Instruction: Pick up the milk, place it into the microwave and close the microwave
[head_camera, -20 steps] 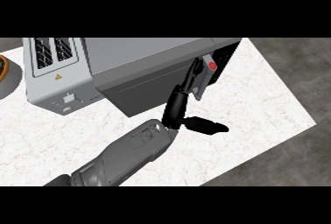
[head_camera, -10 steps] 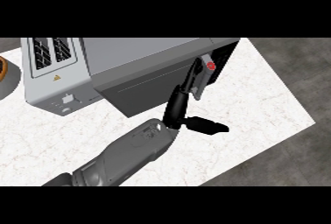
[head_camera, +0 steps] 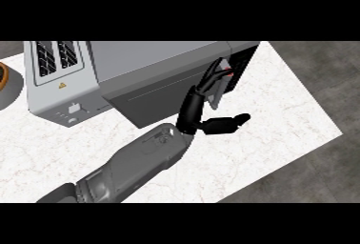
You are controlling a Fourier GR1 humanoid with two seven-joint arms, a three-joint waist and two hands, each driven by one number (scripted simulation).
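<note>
The grey microwave [head_camera: 162, 59] stands at the back of the white counter, and its dark door [head_camera: 158, 102] is swung partly open. My right hand [head_camera: 193, 107] is at the door's free edge. Its fingers [head_camera: 209, 81] stretch fairly straight into the gap between door and cavity, and the thumb [head_camera: 228, 123] sticks out to the right. The hand is open. A small red and white piece of the milk [head_camera: 228, 76] shows inside the opening beside the fingertips, and the rest of it is hidden. My left hand does not show.
An orange-rimmed round dish [head_camera: 4, 78] peeks in at the left edge. The counter's right edge [head_camera: 309, 105] runs diagonally, with dark floor beyond it. Bare marble counter [head_camera: 260, 152] lies right of my forearm.
My right hand has edged slightly further toward the microwave opening, and the thumb sits a little higher. The door and the microwave look the same.
</note>
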